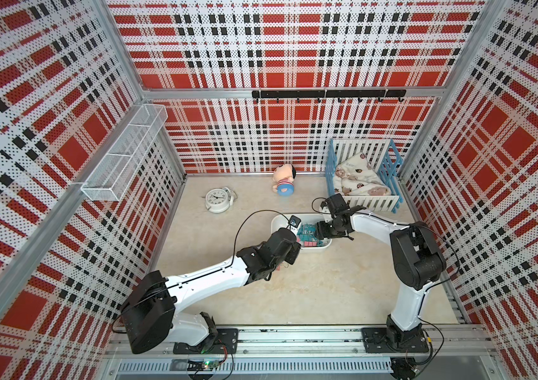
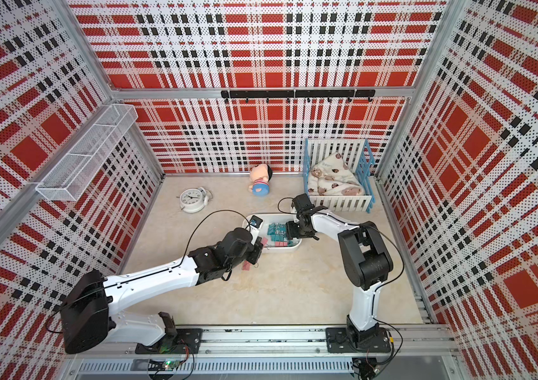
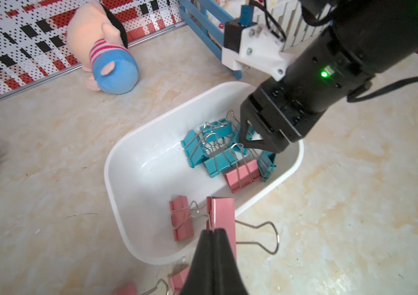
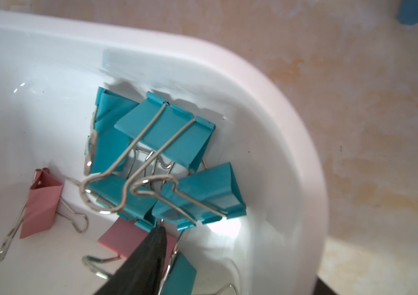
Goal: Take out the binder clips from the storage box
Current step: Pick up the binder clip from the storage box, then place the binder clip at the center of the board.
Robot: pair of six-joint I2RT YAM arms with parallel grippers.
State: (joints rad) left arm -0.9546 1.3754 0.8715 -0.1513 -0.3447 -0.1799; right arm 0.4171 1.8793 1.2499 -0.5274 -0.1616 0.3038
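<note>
pinching 1 pink binder clip (image 3: 224,212), left tool (image 3: 213,232); right tool (image 3: 251,143) grip unclear

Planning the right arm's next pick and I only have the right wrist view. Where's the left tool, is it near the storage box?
Observer: At its edge. The left tool is shut on a pink clip over the near rim of the storage box.
Operator: Is it crowding my tool?
Observer: No. The right tool is down among the teal clips at the opposite end, apart from the left one.
Operator: Any clips out yet?
Observer: At least two loose pink clips lie on the table just outside the box.
</note>
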